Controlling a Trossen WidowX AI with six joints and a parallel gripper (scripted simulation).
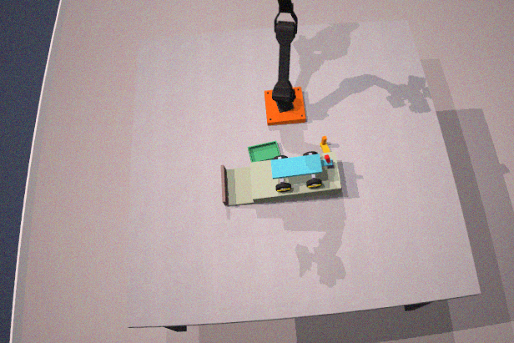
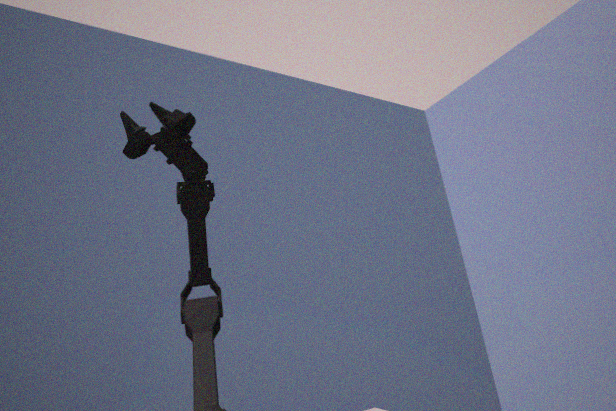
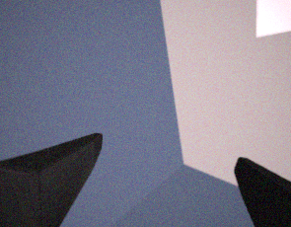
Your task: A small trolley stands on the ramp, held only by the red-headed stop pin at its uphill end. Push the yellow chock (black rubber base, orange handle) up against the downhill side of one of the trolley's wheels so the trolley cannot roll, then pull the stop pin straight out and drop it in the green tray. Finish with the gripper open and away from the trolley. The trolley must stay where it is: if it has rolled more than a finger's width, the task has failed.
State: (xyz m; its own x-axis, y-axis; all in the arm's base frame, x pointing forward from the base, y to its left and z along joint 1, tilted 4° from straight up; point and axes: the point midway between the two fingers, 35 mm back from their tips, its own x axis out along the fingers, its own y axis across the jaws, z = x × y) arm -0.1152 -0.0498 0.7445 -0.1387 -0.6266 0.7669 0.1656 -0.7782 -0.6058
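Observation:
The trolley (image 1: 296,166), with a light blue top and black wheels, stands on the pale green ramp (image 1: 260,180). The red-headed stop pin (image 1: 327,158) stands upright at its right, uphill end. The yellow chock (image 1: 325,148), with its orange handle up, is beside the ramp's far edge near the uphill end, away from the downhill sides of the wheels; its black base cannot be made out. The green tray (image 1: 264,152) is empty, behind the ramp's left half. My gripper (image 2: 137,108) (image 3: 168,152) is open and empty, raised high and far from the trolley.
The arm stands on an orange base plate (image 1: 273,118) behind the tray and ramp. A brown end wall (image 1: 224,184) stands across the ramp's low left end. Arm shadows fall on the table. The wrist view shows only walls and ceiling beyond the fingers.

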